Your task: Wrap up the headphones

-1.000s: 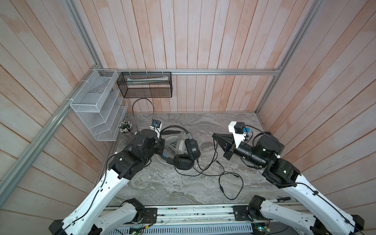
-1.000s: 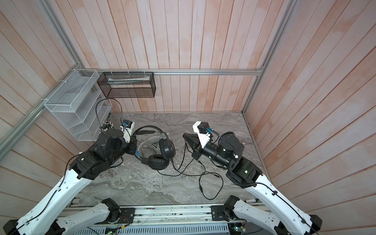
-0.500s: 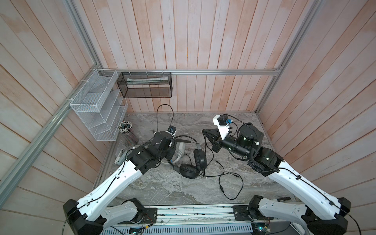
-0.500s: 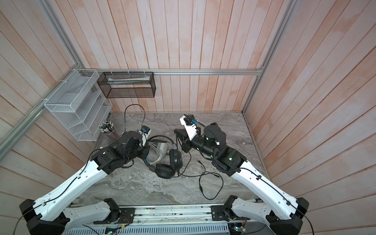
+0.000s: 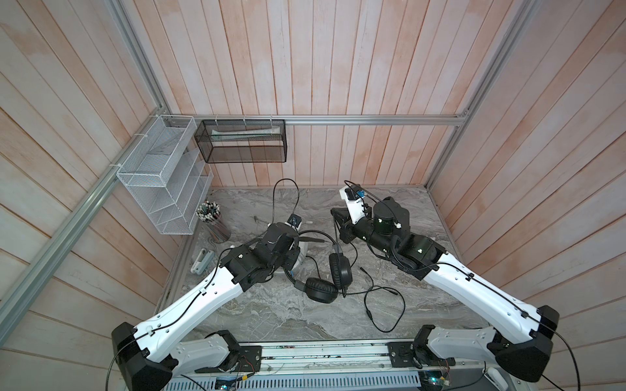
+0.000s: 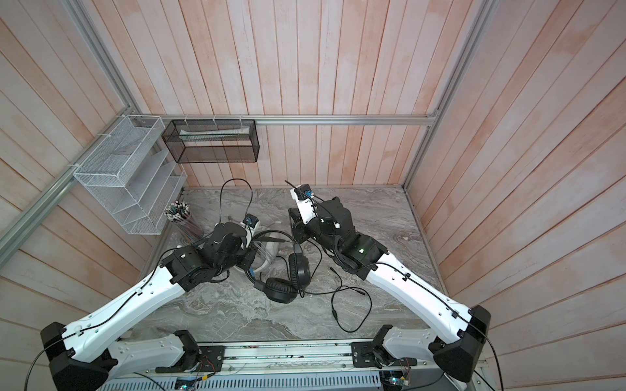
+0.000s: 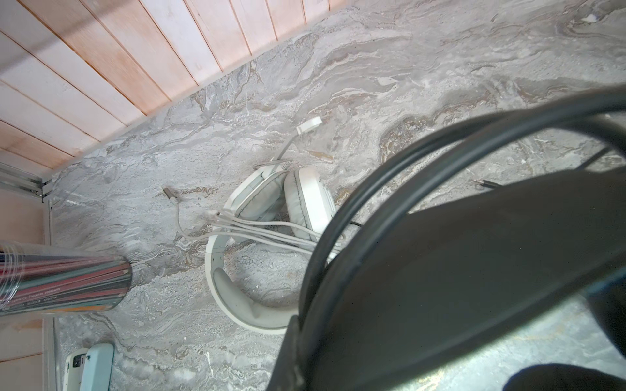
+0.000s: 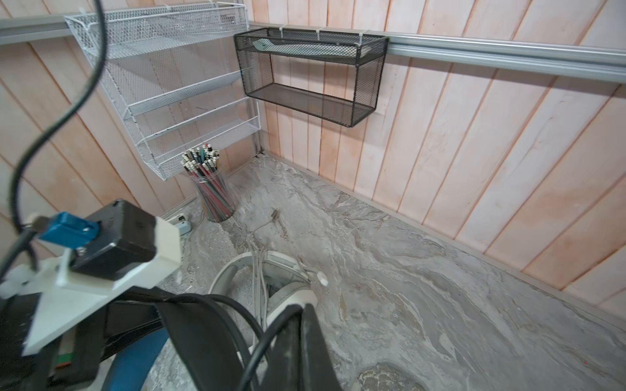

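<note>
Black headset [image 5: 321,289] has shifted rightward, left end effector [image 5: 294,254] gripping its headband [image 7: 457,264], right end effector [image 5: 338,221] its cable [image 5: 336,241].

Left arm [image 5: 203,294], right arm [image 5: 474,289] inward; jaws closed.

The black headset [image 5: 333,277] rests mid-counter [image 5: 288,318]. From behind it the right tool [image 5: 338,223] pinches the black cable [image 5: 384,306], whose slack loops to its right. The left arm [image 5: 257,260] covers its left side; a pencil cup [image 5: 216,225] stands farther left.
</note>
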`<state>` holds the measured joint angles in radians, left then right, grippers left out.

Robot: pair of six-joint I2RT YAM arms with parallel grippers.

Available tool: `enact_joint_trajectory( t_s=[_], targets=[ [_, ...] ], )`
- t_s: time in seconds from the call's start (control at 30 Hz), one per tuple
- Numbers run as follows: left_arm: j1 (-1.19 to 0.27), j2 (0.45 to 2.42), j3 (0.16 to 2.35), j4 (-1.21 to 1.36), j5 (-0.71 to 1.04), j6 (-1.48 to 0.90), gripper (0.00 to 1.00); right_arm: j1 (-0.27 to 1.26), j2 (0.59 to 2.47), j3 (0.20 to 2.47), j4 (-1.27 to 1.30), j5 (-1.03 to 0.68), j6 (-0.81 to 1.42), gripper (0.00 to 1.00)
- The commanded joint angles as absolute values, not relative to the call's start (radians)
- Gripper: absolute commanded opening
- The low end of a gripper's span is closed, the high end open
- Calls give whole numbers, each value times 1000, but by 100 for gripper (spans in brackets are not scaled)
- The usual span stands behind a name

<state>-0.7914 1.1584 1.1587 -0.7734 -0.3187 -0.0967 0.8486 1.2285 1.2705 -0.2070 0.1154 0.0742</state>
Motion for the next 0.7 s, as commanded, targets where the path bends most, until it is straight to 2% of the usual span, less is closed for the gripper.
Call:
enact_joint_trajectory(
  t_s=[0.0, 0.5, 0.67],
  targets=[
    [-807, 1104, 1146, -747, -316, -122, 0, 851, 1227, 1282, -170, 224, 62, 0],
    [-835, 1002, 1135, -729, -301, -188, 0, 851, 1243, 1236, -155, 301, 40, 0],
    [-834, 964, 1138, -693, -235, -220, 0, 849, 1256, 1226, -151, 298, 34, 0]
  ],
)
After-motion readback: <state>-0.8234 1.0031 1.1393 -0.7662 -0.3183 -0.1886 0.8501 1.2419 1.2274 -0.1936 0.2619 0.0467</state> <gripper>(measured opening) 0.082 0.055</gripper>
